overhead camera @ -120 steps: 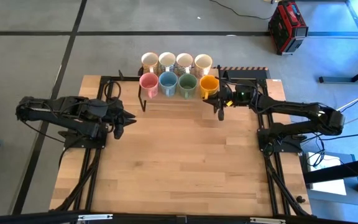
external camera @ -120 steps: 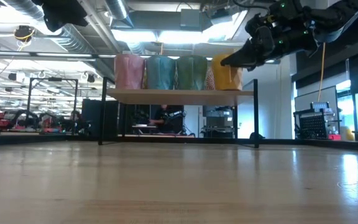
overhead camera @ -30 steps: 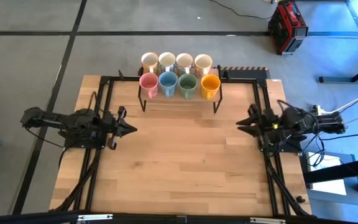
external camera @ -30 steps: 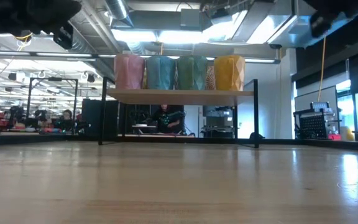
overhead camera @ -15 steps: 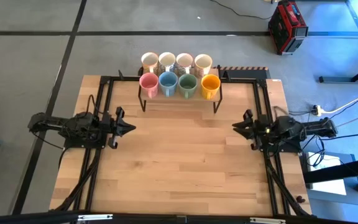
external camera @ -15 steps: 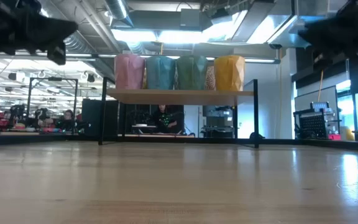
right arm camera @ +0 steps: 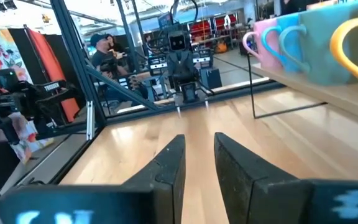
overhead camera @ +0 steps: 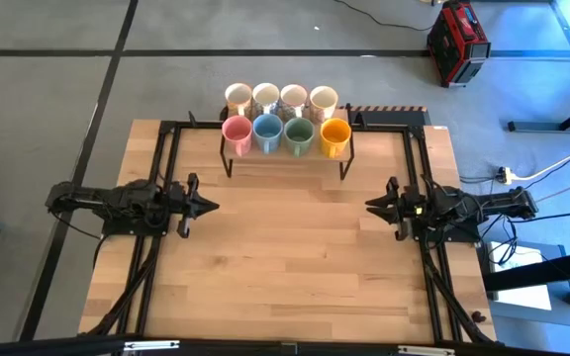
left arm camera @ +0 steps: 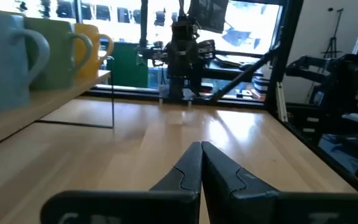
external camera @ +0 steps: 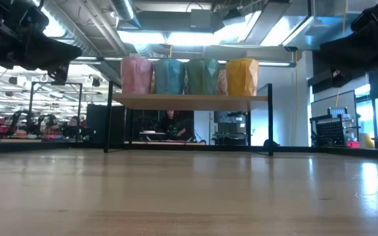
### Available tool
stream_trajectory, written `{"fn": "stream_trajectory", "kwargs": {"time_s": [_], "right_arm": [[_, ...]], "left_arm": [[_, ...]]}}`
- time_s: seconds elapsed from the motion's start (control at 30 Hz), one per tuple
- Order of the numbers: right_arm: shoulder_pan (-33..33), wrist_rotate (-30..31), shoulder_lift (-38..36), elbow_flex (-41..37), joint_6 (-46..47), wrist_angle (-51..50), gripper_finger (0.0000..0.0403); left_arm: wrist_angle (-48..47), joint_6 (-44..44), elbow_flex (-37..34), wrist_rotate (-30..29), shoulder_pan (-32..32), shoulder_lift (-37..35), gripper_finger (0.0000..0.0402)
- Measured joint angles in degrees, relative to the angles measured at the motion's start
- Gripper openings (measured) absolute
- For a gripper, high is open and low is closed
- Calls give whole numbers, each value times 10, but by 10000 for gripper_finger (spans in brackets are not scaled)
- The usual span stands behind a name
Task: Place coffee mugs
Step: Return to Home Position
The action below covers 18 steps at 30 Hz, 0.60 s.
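Eight coffee mugs stand upright in two rows on a black-framed wooden shelf (external camera: 189, 99) at the table's far edge. The near row is a pink mug (overhead camera: 237, 130), a blue mug (overhead camera: 267, 129), a green mug (overhead camera: 298, 131) and an orange mug (overhead camera: 334, 133). Behind them is a row of white mugs (overhead camera: 280, 96). My left gripper (overhead camera: 211, 207) is shut and empty at the table's left side, pointing right. My right gripper (right arm camera: 197, 155) is open and empty at the right side (overhead camera: 371, 205), pointing left. Both are far from the mugs.
The shelf stands on thin black legs (overhead camera: 228, 158) above the table. Black frame rails (overhead camera: 166, 168) run along the table's left and right sides under the arms. Bare wood lies between the grippers (overhead camera: 290, 237). People and workbenches show in the room beyond.
My right arm has folded back and my left arm has sunk lower over the table's side edges. My right gripper has moved away from the mugs toward the table's right. The mugs have stayed put.
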Motion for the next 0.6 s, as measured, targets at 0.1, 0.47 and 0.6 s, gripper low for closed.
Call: {"fn": "stream_trajectory", "kwargs": {"time_s": [0.1,0.47,0.6], "right_arm": [[0,0,4,0,9,-1,76],[0,-3,3,0,10,-2,76],[0,-3,3,0,10,-2,76]], "left_arm": [[0,0,0,0,0,0,0],[0,-1,0,1,0,0,0],[0,-2,0,1,0,0,0]]}}
